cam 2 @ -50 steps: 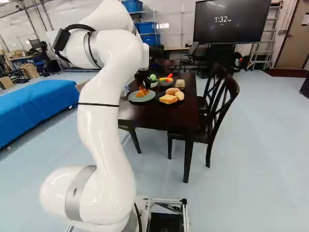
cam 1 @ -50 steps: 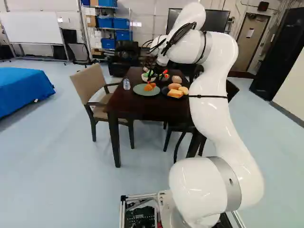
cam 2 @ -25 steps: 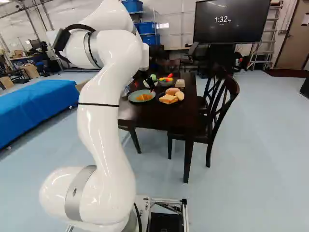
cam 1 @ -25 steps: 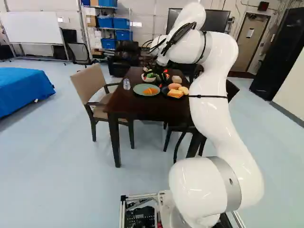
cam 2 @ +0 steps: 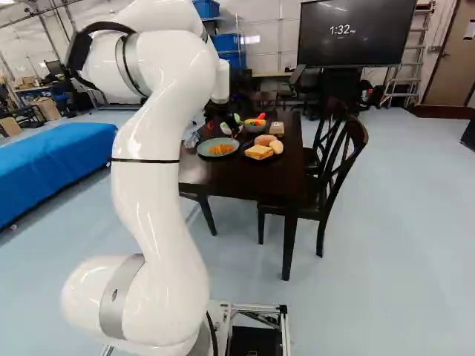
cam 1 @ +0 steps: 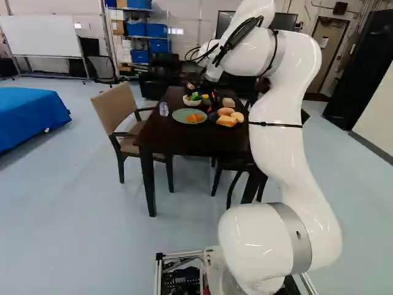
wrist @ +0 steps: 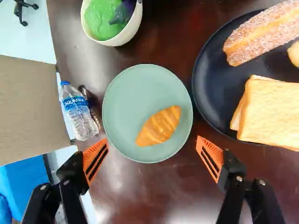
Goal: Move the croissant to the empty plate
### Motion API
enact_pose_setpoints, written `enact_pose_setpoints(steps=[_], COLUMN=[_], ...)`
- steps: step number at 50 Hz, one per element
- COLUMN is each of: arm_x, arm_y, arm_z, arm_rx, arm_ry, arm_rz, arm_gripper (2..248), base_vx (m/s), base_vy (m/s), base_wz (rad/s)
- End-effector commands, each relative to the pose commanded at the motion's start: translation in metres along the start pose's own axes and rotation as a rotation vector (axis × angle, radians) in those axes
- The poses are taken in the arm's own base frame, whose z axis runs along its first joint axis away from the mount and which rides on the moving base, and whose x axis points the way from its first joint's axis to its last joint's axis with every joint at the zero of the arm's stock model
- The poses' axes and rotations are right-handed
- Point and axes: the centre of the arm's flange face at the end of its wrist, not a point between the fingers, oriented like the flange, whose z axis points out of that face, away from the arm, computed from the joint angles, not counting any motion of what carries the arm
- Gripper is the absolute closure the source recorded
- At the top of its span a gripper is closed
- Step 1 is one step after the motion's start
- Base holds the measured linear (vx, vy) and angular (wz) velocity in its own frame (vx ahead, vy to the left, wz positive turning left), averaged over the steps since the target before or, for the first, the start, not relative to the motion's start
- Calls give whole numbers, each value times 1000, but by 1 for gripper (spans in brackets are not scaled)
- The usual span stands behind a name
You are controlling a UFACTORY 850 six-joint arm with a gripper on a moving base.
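Note:
Above the far part of the table my gripper hangs below the wrist. In the wrist view the gripper is open, its orange-padded fingers wide apart with nothing gripped. The golden croissant lies on the round green plate, off its centre towards the gripper, untouched by either finger. Beside that plate stands a dark plate with a sandwich and a sugared pastry.
A pale bowl with green and purple items stands beyond the green plate. A water bottle and a dark bottle lie at its side. A beige chair stands by the dark table; dark chairs are opposite.
The gripper has opened and let go of the croissant, which stays on the green plate. The arm has drawn up and back from the plate. The base has not moved.

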Motion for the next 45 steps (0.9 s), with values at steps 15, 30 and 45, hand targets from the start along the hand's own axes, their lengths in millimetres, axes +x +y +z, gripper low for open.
enact_pose_setpoints(steps=[15,30,45], arm_x=[-17,-38,-60], arm_y=[10,16,26], arm_z=[-35,-66,-78], arm_rx=[-1,1,-8], arm_ry=[8,13,-2], arm_rz=[9,10,15], arm_gripper=[3,3,3], base_vx=[0,0,0], base_vy=[0,0,0], base_wz=[0,0,0])
